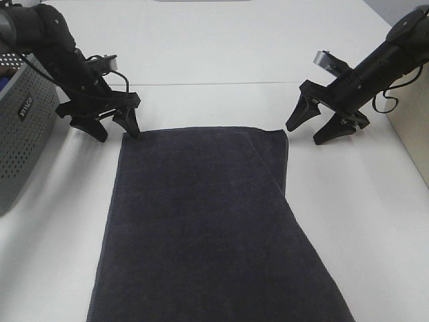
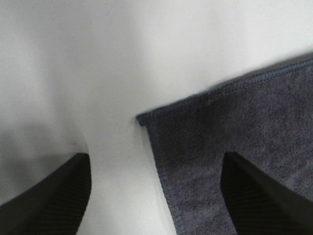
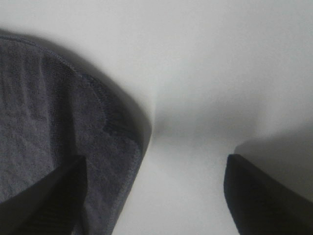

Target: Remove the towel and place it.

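The dark charcoal towel (image 1: 201, 221) lies spread flat on the white table (image 1: 221, 47) and runs from mid-table past the near edge of the exterior view. A second layer is folded along its right side. My left gripper (image 1: 117, 134) is open and straddles the towel's far-left corner; its right finger rests at the corner. In the left wrist view the hemmed corner of the towel (image 2: 234, 132) sits between the spread fingers of the left gripper (image 2: 155, 161). My right gripper (image 1: 306, 134) is open just right of the far-right corner. In the right wrist view, the towel (image 3: 44, 107) reaches one finger of the right gripper (image 3: 156, 159).
A grey perforated basket (image 1: 23, 134) stands at the left edge of the table, close behind my left arm. A beige panel (image 1: 412, 127) borders the table at the right, by my right arm. A seam crosses the table behind both grippers.
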